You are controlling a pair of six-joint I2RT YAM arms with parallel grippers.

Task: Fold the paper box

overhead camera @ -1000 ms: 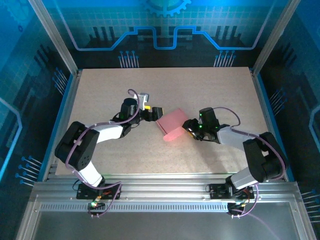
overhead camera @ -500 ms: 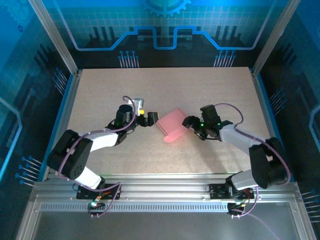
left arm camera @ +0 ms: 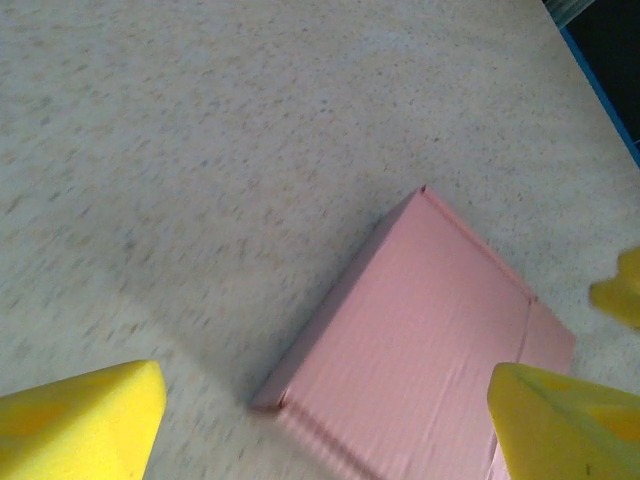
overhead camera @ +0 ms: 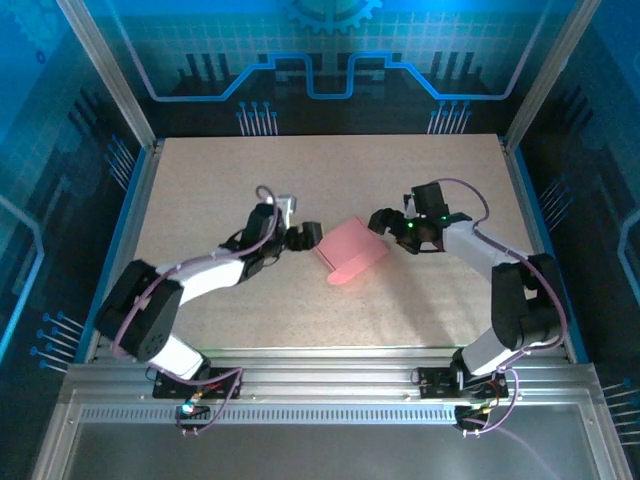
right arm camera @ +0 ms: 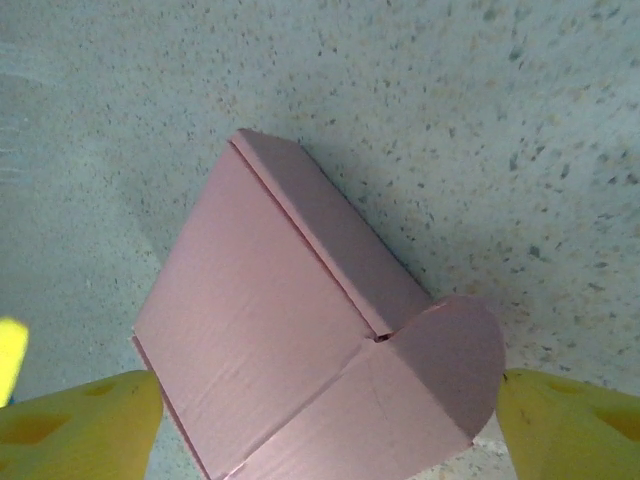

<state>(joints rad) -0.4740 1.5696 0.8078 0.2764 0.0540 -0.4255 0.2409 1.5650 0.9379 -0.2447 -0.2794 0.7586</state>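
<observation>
- paper box [overhead camera: 350,252] sits mid-frame in the top view, flat on the bench [overhead camera: 200,180], skewed diagonally between the two arms.
- left fingers [overhead camera: 308,236] spread wide, holding nothing. In the left wrist view the yellow pads [left arm camera: 85,420] straddle the box's [left arm camera: 420,340] near corner with no contact.
- right fingers [overhead camera: 380,219] also released and empty, just beside the box's upper-right edge. In the right wrist view they [right arm camera: 80,425] frame the box [right arm camera: 270,320] from either side.
- I read the body as formed. The rounded flap [right arm camera: 450,350] looks untucked, lying out past the end, so closing is still to do.
- Risks I see:
  - nothing pins the box, and it's light card on a smooth bench; a one-sided push on the flap likely slides or spins it instead of folding it.
  - clamping across the hollow body could crush a wall.
  - the flap may spring back if released before it's seated.
  - both wrists crowd one small box, so arm-to-arm contact is possible.
</observation>
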